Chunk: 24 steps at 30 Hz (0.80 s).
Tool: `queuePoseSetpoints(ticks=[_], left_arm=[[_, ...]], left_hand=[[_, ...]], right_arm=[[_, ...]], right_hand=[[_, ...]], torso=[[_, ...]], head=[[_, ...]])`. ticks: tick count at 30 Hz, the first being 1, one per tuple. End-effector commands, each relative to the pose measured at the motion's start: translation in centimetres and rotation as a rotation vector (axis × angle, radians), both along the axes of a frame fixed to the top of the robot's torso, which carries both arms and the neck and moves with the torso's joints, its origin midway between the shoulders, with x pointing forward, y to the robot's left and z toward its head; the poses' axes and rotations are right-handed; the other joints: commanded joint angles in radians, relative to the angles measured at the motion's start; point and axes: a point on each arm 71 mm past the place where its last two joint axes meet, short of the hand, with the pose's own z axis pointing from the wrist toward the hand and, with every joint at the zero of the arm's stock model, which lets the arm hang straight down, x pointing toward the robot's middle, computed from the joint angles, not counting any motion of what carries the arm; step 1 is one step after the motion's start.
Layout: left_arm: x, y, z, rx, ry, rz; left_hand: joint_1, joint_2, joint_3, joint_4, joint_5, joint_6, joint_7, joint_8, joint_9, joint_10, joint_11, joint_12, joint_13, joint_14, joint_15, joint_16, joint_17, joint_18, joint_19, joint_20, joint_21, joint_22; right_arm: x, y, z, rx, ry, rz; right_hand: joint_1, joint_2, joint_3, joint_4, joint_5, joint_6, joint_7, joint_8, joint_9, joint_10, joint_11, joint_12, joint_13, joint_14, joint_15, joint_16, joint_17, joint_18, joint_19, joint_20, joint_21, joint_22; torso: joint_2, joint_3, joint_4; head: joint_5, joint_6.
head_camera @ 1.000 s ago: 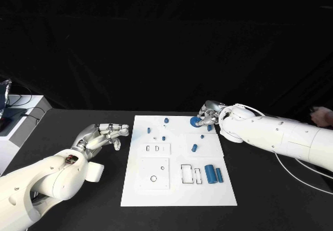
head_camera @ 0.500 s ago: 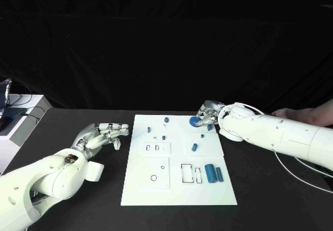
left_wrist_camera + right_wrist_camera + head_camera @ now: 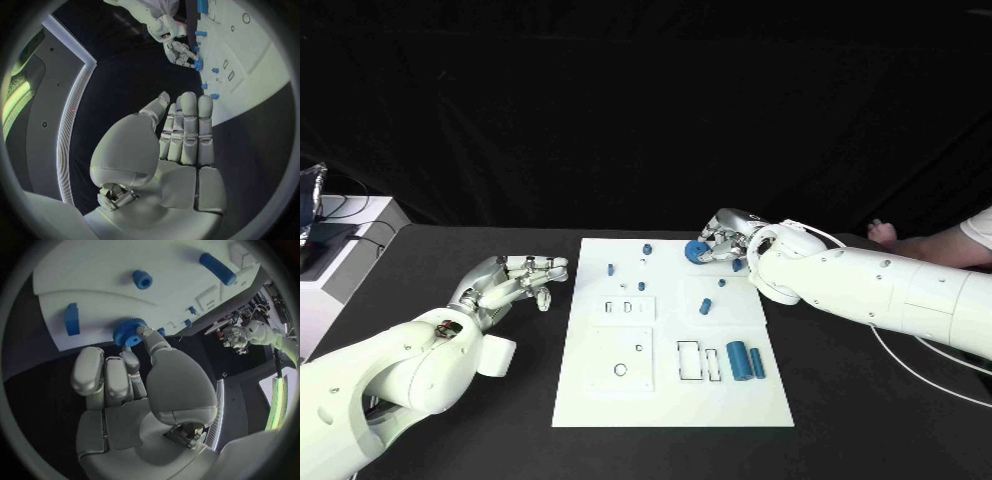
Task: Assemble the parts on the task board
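The white task board [image 3: 672,400] lies in the middle of the black table [image 3: 877,420]. The right hand [image 3: 720,238] is at the board's far right corner, at about 1 o'clock from the middle of the board. Its fingers pinch a round blue gear [image 3: 697,251] with little teeth on its edge. In the right wrist view the gear [image 3: 129,332] sits between the thumb and a fingertip, just at the board's edge, and the other fingers [image 3: 87,371] are curled in beside it. A small blue block [image 3: 72,319] lies flat on the board near the gear, and a little round blue peg [image 3: 142,279] stands a bit further in. The left hand [image 3: 514,280] is off the board at about 9 o'clock, over the black table, near the board's left edge but not touching it. It holds nothing. In the left wrist view its fingers [image 3: 187,127] are straight and lie close side by side, with the thumb a little apart. Two blue cylinders [image 3: 744,361] lie side by side at about 4 o'clock on the board, next to a black rectangle outline [image 3: 689,361]. More small blue pieces [image 3: 705,306] are scattered over the far half of the board.
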Motion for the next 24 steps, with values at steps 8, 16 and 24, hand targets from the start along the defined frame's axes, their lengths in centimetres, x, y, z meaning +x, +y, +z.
queuePoseSetpoints(ticks=[8, 16, 24], left_arm=[[-0.1, -0.1, 0.1, -0.004, -0.005, -0.017], [0.0, -0.2, 0.1, -0.005, -0.008, -0.016], [0.0, -0.2, 0.1, -0.005, -0.009, -0.015]], left_hand=[[-0.006, 0.0, 0.009, -0.001, -0.004, 0.001, 0.002, 0.003, 0.0, -0.006, -0.002, -0.003, -0.001, -0.006, -0.001, 0.006, -0.001, 0.022, 0.005, -0.004, -0.004, 0.001], [-0.006, 0.0, 0.009, -0.001, -0.004, 0.001, 0.002, 0.003, 0.0, -0.006, -0.002, -0.003, -0.001, -0.006, -0.001, 0.006, -0.001, 0.022, 0.005, -0.004, -0.004, 0.001], [-0.006, 0.0, 0.009, -0.001, -0.004, 0.001, 0.002, 0.003, 0.0, -0.006, -0.002, -0.003, -0.001, -0.006, -0.001, 0.006, -0.001, 0.022, 0.005, -0.004, -0.004, 0.001]], right_arm=[[-2.1, 3.5, 1.5, -0.005, -0.166, 0.103], [-3.0, 6.7, 0.8, -0.025, -0.187, 0.185], [-3.0, 9.1, 0.2, -0.055, -0.223, 0.221]], right_hand=[[-0.009, -0.005, -0.008, 0.006, -0.028, 0.017, 0.003, 0.0, 0.002, 0.024, -0.017, 0.001, 0.004, 0.002, -0.005, 0.005, 0.003, 0.014, 0.063, -0.006, 0.008, 0.138], [-0.003, -0.012, -0.012, 0.016, -0.044, 0.012, 0.005, 0.0, 0.002, 0.025, -0.016, -0.005, 0.005, 0.002, -0.004, 0.004, 0.005, 0.014, 0.062, -0.006, 0.009, 0.138], [0.001, -0.014, -0.012, 0.017, -0.05, 0.014, 0.004, 0.0, 0.002, 0.026, -0.016, -0.005, 0.006, 0.002, -0.005, 0.004, 0.006, 0.014, 0.062, -0.006, 0.01, 0.138]], torso=[[-0.001, -0.0004, -0.0005], [-0.001, -0.0018, -0.0005], [-0.001, -0.0029, 0.0037]], head=[[0.008, 0.005], [0.007, 0.007], [0.01, 0.01]])
